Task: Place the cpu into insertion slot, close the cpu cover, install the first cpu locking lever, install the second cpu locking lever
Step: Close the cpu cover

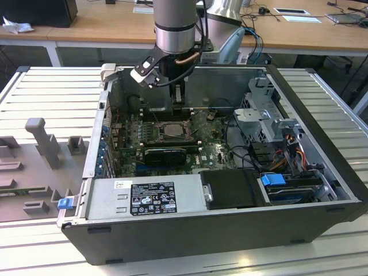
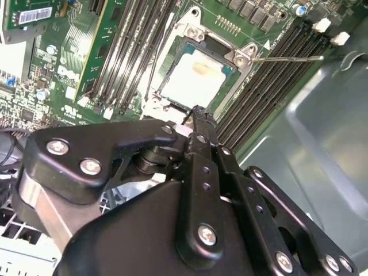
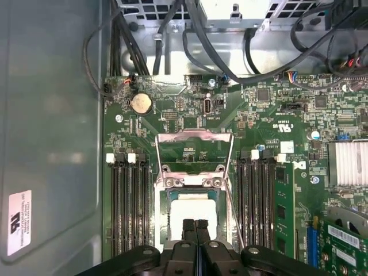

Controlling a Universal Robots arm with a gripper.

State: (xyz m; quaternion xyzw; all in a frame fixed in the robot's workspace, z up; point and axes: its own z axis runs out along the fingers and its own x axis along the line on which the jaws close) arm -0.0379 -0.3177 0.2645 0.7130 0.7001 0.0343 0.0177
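First wrist view: square silvery cpu [image 3: 194,208] lies in metal-framed insertion slot [image 3: 161,214].

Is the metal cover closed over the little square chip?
No, in the first wrist view the cpu cover is flipped back off the socket, and the pale face of the cpu lies bare.

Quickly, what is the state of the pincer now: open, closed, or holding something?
Pincer: closed, holding nothing, close to the chip.
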